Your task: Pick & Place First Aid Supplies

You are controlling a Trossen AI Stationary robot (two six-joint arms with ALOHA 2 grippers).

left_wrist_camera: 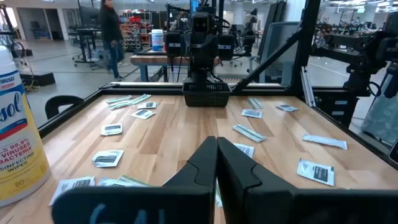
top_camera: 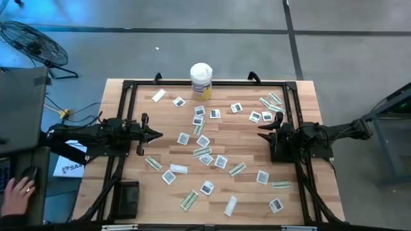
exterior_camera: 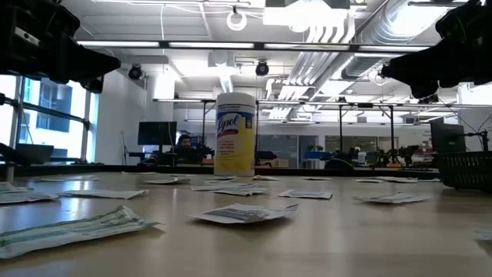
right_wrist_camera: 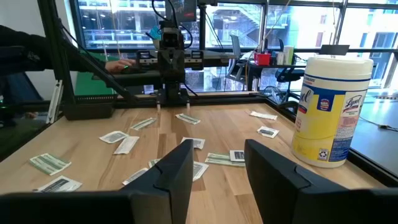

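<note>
Packets [top_camera: 203,153] lie flat, scattered mid-counter [top_camera: 302,205], some overlapping. Right gripper [top_camera: 264,131] hangs beside them, jaws spread; left gripper [top_camera: 156,135], jaws pressed together. Risks: pinching two, or sliding a thin packet. Farther off, the canister [top_camera: 201,81] could topple.

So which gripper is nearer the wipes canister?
Left, narrowly. The left gripper sits left of the canister, the right gripper farther right; both are nearer the front.

1. Both arms are black all over, chunky jointed segments.
2. The left gripper [top_camera: 157,135] and right gripper [top_camera: 262,131] each have 2 dark, flat, wedge-shaped fingers [right_wrist_camera: 177,171].
3. Bases are boxy black blocks.
</note>
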